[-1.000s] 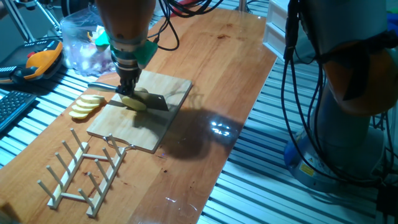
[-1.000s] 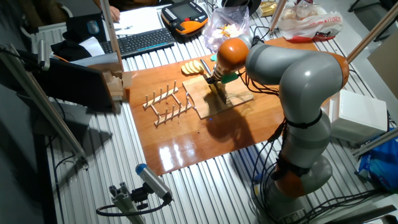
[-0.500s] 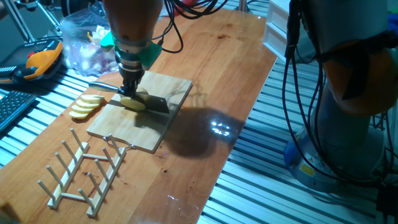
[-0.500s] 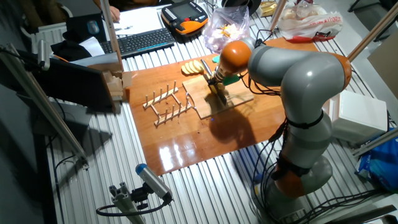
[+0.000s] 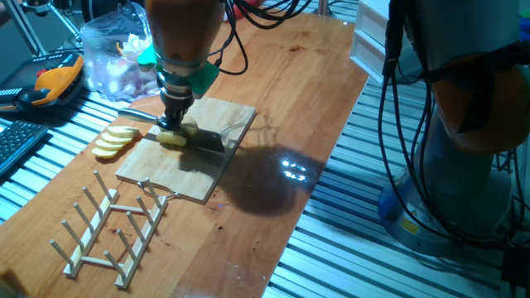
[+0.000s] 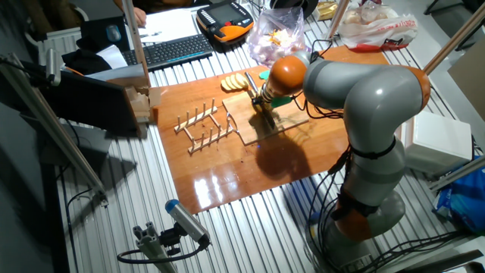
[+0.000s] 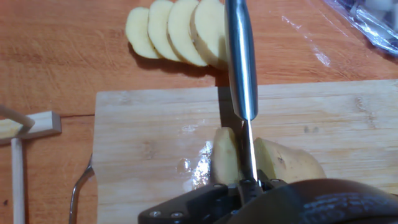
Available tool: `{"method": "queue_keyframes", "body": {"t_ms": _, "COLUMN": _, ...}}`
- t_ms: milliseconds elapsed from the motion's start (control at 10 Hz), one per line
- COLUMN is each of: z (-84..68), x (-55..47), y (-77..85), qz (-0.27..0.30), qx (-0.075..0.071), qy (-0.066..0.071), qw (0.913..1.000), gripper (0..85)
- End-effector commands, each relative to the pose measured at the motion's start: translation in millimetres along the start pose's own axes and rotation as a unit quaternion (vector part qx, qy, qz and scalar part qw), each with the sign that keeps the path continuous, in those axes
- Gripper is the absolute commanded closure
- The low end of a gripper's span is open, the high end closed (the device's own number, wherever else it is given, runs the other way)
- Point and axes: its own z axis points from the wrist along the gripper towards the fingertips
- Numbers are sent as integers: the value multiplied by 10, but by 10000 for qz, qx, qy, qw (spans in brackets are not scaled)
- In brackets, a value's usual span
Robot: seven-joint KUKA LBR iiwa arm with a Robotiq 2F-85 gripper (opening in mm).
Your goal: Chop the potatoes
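The knife (image 7: 241, 68) has sunk further through the potato (image 5: 172, 139) than a second ago, parting it into two chunks on the cutting board (image 7: 149, 149). The gripper (image 5: 172, 116) stays clamped on the knife, fingers together. One cut looks nearly done.

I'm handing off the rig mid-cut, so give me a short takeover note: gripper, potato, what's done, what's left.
Gripper: shut on the knife, blade down in the potato.
Potato: on the cutting board, blade between a thin slice at one end and the larger remaining piece.
Done: a fanned row of slices lies on the table beside the board.
Left: finish this cut, then chop the rest of the potato.
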Motion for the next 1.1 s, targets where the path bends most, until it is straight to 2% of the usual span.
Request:
{"method": "queue_keyframes", "body": {"t_ms": 0, "z": -23, "x": -6, "y": 39, "qz": 32, "qx": -31, "qy": 68, "qw": 10000, "gripper": 850}}
{"method": "queue_keyframes", "body": {"t_ms": 100, "z": -105, "x": -46, "y": 71, "qz": 98, "qx": -106, "qy": 225, "qw": 9996, "gripper": 850}}
{"method": "queue_keyframes", "body": {"t_ms": 200, "z": -229, "x": -111, "y": 93, "qz": 206, "qx": -255, "qy": 409, "qw": 9986, "gripper": 850}}
{"method": "queue_keyframes", "body": {"t_ms": 400, "z": -430, "x": -231, "y": 135, "qz": 332, "qx": -381, "qy": 636, "qw": 9967, "gripper": 850}}
{"method": "queue_keyframes", "body": {"t_ms": 600, "z": -561, "x": -288, "y": 193, "qz": 432, "qx": -394, "qy": 723, "qw": 9957, "gripper": 850}}
{"method": "queue_keyframes", "body": {"t_ms": 900, "z": -689, "x": -258, "y": 363, "qz": 577, "qx": -370, "qy": 829, "qw": 9942, "gripper": 850}}
{"method": "queue_keyframes", "body": {"t_ms": 1000, "z": -696, "x": -224, "y": 394, "qz": 588, "qx": -432, "qy": 903, "qw": 9932, "gripper": 850}}
